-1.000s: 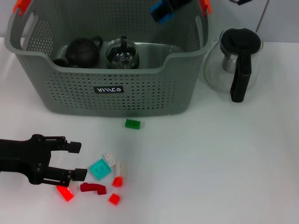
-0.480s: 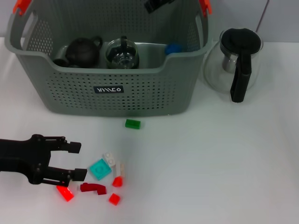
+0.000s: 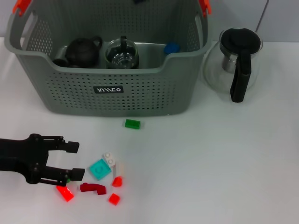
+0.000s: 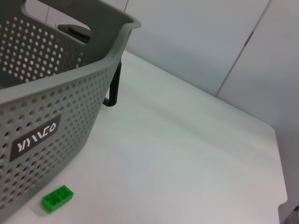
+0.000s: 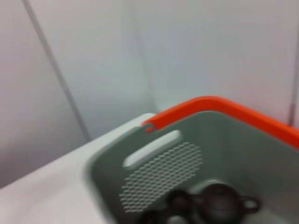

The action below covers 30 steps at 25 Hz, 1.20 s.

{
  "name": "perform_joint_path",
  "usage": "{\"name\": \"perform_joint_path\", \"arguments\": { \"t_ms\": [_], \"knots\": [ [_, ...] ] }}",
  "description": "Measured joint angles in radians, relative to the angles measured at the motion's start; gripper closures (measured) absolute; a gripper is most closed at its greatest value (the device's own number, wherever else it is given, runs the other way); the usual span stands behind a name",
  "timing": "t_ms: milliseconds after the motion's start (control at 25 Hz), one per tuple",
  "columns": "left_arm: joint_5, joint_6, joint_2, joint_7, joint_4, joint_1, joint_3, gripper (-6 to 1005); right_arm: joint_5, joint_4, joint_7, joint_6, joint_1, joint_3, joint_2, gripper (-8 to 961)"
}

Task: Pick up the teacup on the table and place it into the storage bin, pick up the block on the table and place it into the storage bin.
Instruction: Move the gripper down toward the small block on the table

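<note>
The grey storage bin [image 3: 107, 88] stands at the back of the table, and its wall fills the left side of the left wrist view [image 4: 46, 93]. A blue block [image 3: 172, 48] lies inside it at the right. A small dark teacup [image 3: 60, 60] sits in it beside a black teapot [image 3: 81, 51]. My left gripper [image 3: 75, 161] hovers open low at the front left, just left of a cluster of loose blocks with a teal block [image 3: 99, 169] nearest. Only a dark sliver of my right gripper [image 3: 139, 1] shows, above the bin at the top edge.
A glass teapot [image 3: 121, 53] also sits in the bin. A glass pitcher [image 3: 236, 63] with a black handle stands right of it. A green block [image 3: 132, 123] [image 4: 57, 197] lies just in front of the bin. Red blocks [image 3: 64, 192] and a white one [image 3: 110, 158] lie by the teal block.
My right gripper let the blue block fall into the bin and rose almost out of the head view. The left gripper has barely moved.
</note>
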Motion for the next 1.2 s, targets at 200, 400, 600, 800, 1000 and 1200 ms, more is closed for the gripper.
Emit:
{"name": "perform_joint_path", "arguments": {
  "t_ms": [200,400,600,800,1000,1200],
  "knots": [
    [0.000,0.001,0.001,0.000,0.000,0.001,0.000,139,0.068,-0.106,-0.029,-0.162,-0.068,0.014,0.005,54],
    [0.000,0.000,0.002,0.001,0.000,0.006,0.000,139,0.084,-0.149,-0.094,-0.326,-0.127,0.013,0.020,55],
    [0.000,-0.006,0.002,0.001,0.000,0.011,0.000,139,0.083,-0.138,-0.166,-0.435,-0.179,0.004,0.049,54],
    [0.000,-0.007,0.002,0.001,0.000,0.011,0.000,139,0.079,-0.113,-0.205,-0.434,-0.228,-0.056,0.069,54],
    [0.000,-0.009,0.002,0.002,0.000,0.011,0.000,139,0.068,-0.029,-0.242,-0.354,-0.236,-0.142,0.073,54],
    [0.000,-0.012,0.002,0.002,0.002,0.014,0.000,139,0.057,0.041,-0.273,-0.253,-0.223,-0.219,0.079,53]
  ]
}}
